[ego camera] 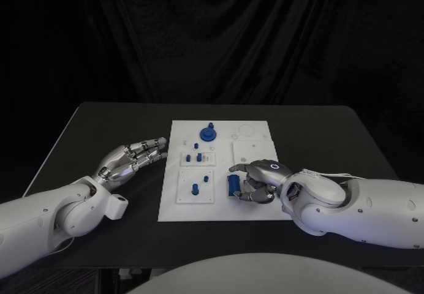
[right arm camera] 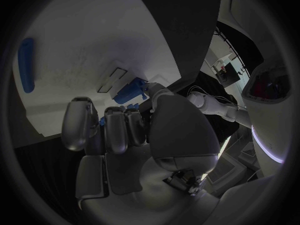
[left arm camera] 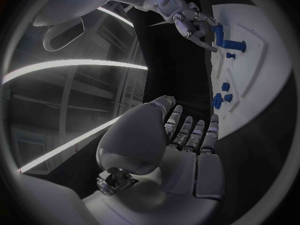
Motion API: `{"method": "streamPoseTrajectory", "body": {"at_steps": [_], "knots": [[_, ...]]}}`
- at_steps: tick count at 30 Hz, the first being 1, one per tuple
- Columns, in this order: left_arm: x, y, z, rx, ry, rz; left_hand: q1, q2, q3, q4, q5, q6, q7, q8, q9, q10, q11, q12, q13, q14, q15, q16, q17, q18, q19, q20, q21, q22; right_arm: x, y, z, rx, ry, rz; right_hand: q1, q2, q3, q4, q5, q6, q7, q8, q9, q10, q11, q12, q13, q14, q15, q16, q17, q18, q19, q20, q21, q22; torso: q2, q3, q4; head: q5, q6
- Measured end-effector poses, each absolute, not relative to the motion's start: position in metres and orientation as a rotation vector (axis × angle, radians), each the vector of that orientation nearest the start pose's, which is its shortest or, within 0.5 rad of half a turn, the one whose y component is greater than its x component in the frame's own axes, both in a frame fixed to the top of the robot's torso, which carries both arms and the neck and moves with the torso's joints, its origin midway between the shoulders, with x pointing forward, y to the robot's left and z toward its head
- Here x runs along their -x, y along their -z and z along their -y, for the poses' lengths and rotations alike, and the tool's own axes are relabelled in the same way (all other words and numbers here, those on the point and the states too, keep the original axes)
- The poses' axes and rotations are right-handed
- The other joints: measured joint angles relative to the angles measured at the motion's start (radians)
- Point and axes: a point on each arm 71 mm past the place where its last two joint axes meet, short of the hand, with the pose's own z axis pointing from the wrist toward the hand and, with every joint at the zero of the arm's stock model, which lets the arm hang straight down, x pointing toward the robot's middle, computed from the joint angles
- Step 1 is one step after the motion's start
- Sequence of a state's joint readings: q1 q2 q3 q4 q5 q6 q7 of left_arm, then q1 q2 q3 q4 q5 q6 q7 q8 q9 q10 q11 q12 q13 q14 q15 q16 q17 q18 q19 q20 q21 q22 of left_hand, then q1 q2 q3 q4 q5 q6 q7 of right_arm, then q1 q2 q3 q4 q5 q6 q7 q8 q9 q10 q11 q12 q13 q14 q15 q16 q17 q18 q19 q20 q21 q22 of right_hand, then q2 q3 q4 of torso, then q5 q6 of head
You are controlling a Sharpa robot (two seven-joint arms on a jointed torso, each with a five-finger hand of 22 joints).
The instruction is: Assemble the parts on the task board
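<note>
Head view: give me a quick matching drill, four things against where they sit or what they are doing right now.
Things:
1. silver left hand
2. silver right hand
3. round blue gear-like part
4. white task board

States:
A. stands near the board's far edge
B. lies in the middle of the black table
C. hovers over the table beside the board, holding nothing
D. fingers curled near a blue cylinder part on the board

Pairs: 1-C, 2-D, 3-A, 4-B
</note>
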State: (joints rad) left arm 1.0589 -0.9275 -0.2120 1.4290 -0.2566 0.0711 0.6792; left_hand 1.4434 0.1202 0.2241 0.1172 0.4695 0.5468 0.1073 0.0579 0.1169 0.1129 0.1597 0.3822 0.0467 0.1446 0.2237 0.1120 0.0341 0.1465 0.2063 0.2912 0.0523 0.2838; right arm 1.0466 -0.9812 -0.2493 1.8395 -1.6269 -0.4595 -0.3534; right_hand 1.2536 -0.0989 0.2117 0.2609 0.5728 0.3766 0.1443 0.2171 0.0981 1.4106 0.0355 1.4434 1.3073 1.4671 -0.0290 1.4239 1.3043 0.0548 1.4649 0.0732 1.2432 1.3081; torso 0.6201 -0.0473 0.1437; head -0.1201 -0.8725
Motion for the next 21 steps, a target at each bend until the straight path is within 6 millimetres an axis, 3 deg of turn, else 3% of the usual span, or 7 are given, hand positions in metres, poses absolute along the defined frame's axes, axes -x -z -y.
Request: {"method": "streamPoseTrajectory", "body": {"at_steps": [1,3,4,7,14,16,21], "knots": [[-0.4269,0.2851,-0.2587,0.844,1.745,-1.645,0.000,0.000,0.000,0.000,0.000,0.000,0.000,0.000,0.000,0.000,0.000,0.000,0.000,0.000,0.000,0.000,0.000,0.000,0.000,0.000,0.000,0.000,-0.3534,0.2808,0.1901,0.159,-0.589,-1.867,0.000,0.000,0.000,0.000,-0.014,-0.016,-0.001,-0.013,-0.008,-0.003,-0.003,-0.004,0.000,0.001,-0.001,0.000,-0.002,0.000,-0.002,-0.002,-0.002,0.000,0.000,0.0000,-0.0003,0.001,0.000],[-0.4270,0.2851,-0.2587,0.844,1.746,-1.646,0.000,0.000,0.000,0.000,0.000,0.000,0.000,0.000,0.000,-0.002,0.002,0.000,0.000,0.000,0.000,0.000,0.000,0.000,0.004,0.004,0.000,0.000,-0.3538,0.2814,0.1902,0.160,-0.586,-1.870,-0.005,-0.005,-0.007,0.003,-0.107,-0.088,-0.006,-0.067,-0.034,-0.037,-0.005,-0.038,-0.004,-0.003,-0.006,-0.007,-0.009,0.002,-0.006,-0.006,-0.013,0.000,0.000,0.0000,-0.0006,0.002,0.000],[-0.4269,0.2851,-0.2587,0.844,1.746,-1.646,0.000,0.000,0.000,0.000,0.000,0.000,0.000,0.000,0.000,-0.004,0.004,0.000,0.000,0.000,0.000,0.000,0.000,0.000,0.004,0.004,0.000,0.000,-0.3541,0.2818,0.1902,0.161,-0.584,-1.872,-0.005,-0.005,-0.017,0.006,-0.147,-0.116,-0.010,-0.090,-0.045,-0.047,-0.007,-0.051,-0.016,-0.001,-0.008,-0.010,-0.012,0.016,-0.007,-0.007,-0.016,0.000,0.000,0.0000,-0.0010,0.002,0.000],[-0.4269,0.2852,-0.2585,0.844,1.746,-1.646,0.000,0.000,0.000,0.000,0.000,0.000,0.000,0.000,0.000,-0.004,0.004,0.000,0.000,0.000,0.000,0.000,0.000,0.000,0.004,0.004,0.000,0.000,-0.3546,0.2823,0.1902,0.161,-0.580,-1.874,-0.012,-0.012,-0.047,0.022,-0.241,-0.171,-0.017,-0.134,-0.065,-0.066,-0.012,-0.081,-0.053,-0.002,-0.012,-0.011,-0.016,0.016,-0.007,-0.007,-0.019,0.000,0.000,0.0000,-0.0012,0.003,0.000],[-0.4268,0.2855,-0.2586,0.845,1.746,-1.646,0.000,0.000,0.000,0.000,0.000,0.000,0.000,0.000,0.000,-0.004,0.004,0.000,0.000,0.000,0.000,0.000,0.000,0.000,0.004,0.004,0.000,0.000,-0.3552,0.2823,0.1907,0.160,-0.575,-1.872,-0.006,-0.017,-0.077,0.029,-0.307,-0.184,-0.022,-0.152,-0.069,-0.069,-0.016,-0.091,-0.074,0.001,-0.016,-0.011,-0.020,0.016,-0.011,-0.011,-0.025,0.000,0.000,0.0002,0.0001,0.002,0.000],[-0.4268,0.2856,-0.2586,0.845,1.746,-1.647,0.000,0.000,0.000,0.000,0.000,0.000,0.000,0.000,0.000,-0.004,0.004,0.000,0.000,0.000,0.000,0.000,0.000,0.000,0.004,0.004,0.000,0.000,-0.3548,0.2817,0.1917,0.158,-0.574,-1.869,-0.008,-0.030,-0.094,0.032,-0.338,-0.183,-0.023,-0.157,-0.069,-0.069,-0.016,-0.095,-0.078,-0.002,-0.020,-0.011,-0.021,0.016,-0.009,-0.012,-0.025,0.000,0.000,0.0003,0.0007,0.002,0.000],[-0.4267,0.2858,-0.2589,0.846,1.746,-1.647,0.000,0.000,0.000,0.000,0.000,0.000,0.000,0.000,0.000,-0.004,0.004,0.000,0.000,0.000,0.000,0.000,0.000,0.000,0.004,0.004,0.000,0.000,-0.3499,0.2757,0.1989,0.136,-0.580,-1.848,-0.021,-0.045,-0.114,0.036,-0.383,-0.133,-0.027,-0.155,-0.064,-0.069,-0.016,-0.095,-0.079,-0.003,-0.020,-0.010,-0.021,0.016,-0.007,-0.014,-0.025,0.000,0.000,0.0003,0.0007,0.005,0.000]]}}
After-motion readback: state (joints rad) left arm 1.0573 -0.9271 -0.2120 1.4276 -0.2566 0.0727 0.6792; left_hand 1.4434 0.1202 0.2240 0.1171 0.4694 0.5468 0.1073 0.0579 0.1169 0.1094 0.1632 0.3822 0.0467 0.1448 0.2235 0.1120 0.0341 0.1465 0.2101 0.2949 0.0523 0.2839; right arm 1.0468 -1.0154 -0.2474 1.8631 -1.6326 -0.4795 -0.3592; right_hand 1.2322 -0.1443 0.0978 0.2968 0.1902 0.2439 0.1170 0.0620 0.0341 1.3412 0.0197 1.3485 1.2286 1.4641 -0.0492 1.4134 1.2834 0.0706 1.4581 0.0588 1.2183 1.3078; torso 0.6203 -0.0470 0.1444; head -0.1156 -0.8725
